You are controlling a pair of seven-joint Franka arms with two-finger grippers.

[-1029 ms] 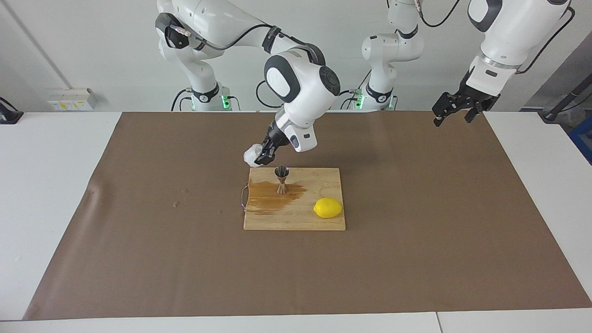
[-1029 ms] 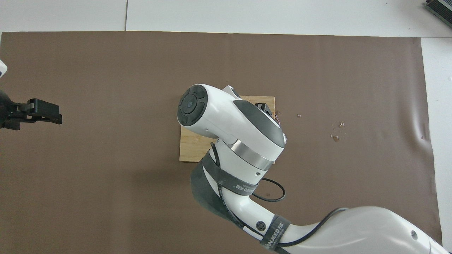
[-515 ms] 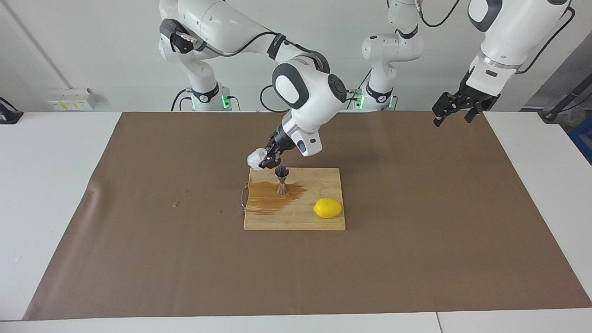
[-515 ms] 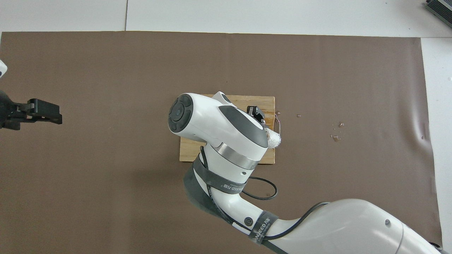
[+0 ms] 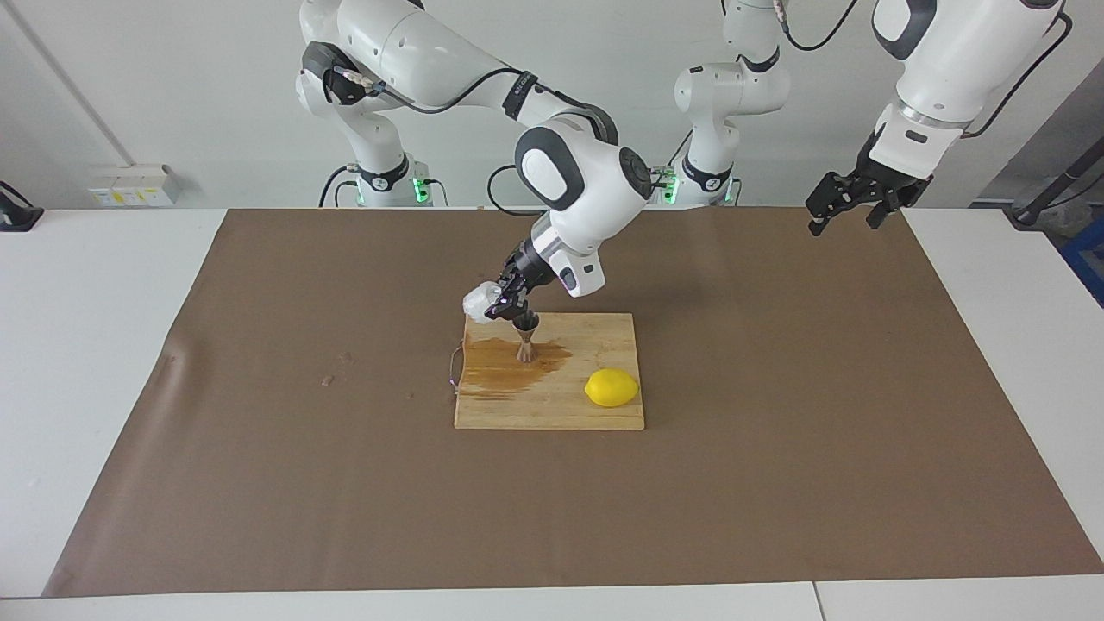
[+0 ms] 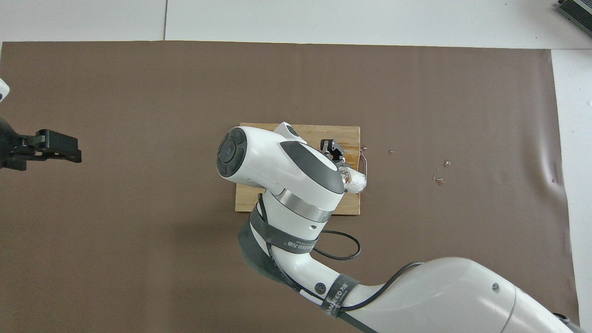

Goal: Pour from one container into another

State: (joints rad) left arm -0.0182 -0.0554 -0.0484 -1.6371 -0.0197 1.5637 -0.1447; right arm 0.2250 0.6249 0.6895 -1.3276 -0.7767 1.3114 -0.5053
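Right claw [image 5: 503,308] clamped on tilted plastic cup [image 5: 476,299] over jigger [image 5: 525,339] on cutting board [image 5: 604,414]; left claw [image 5: 847,207] apart, waiting.

Small translucent white cup [image 5: 477,300], crinkled, tipped on its side in the air over the cutting board [image 5: 604,414] edge on the handle side. Shiny steel jigger [image 5: 526,341], hourglass-shaped, upright on that board just below the cup, standing in a brown wet stain [image 5: 496,366].
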